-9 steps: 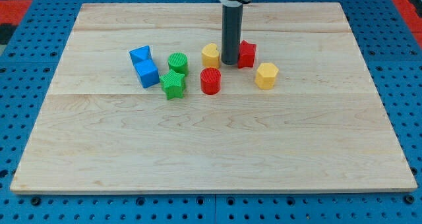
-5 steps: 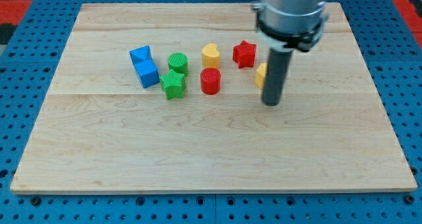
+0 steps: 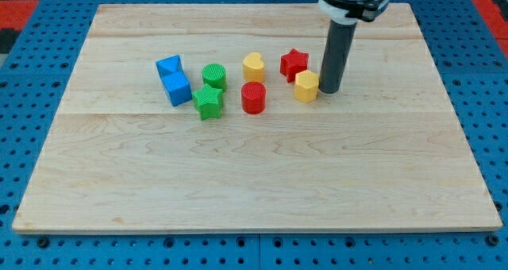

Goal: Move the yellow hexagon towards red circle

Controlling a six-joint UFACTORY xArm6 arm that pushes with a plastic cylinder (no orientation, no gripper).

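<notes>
The yellow hexagon [image 3: 305,86] lies right of centre on the wooden board [image 3: 254,167], below and right of the red star [image 3: 294,63]. My tip [image 3: 330,90] touches the hexagon's right side. The red circle [image 3: 253,98] stands to the hexagon's left, with a gap between them. The yellow heart [image 3: 253,66] sits above the red circle.
A green circle [image 3: 213,75] and a green star [image 3: 208,102] sit left of the red circle. Two blue blocks [image 3: 174,79] lie further left, touching each other. The board rests on a blue pegboard [image 3: 24,143].
My tip swung from beside the red star round below the hexagon to its right side. The yellow hexagon has slid left, closer to the red circle.
</notes>
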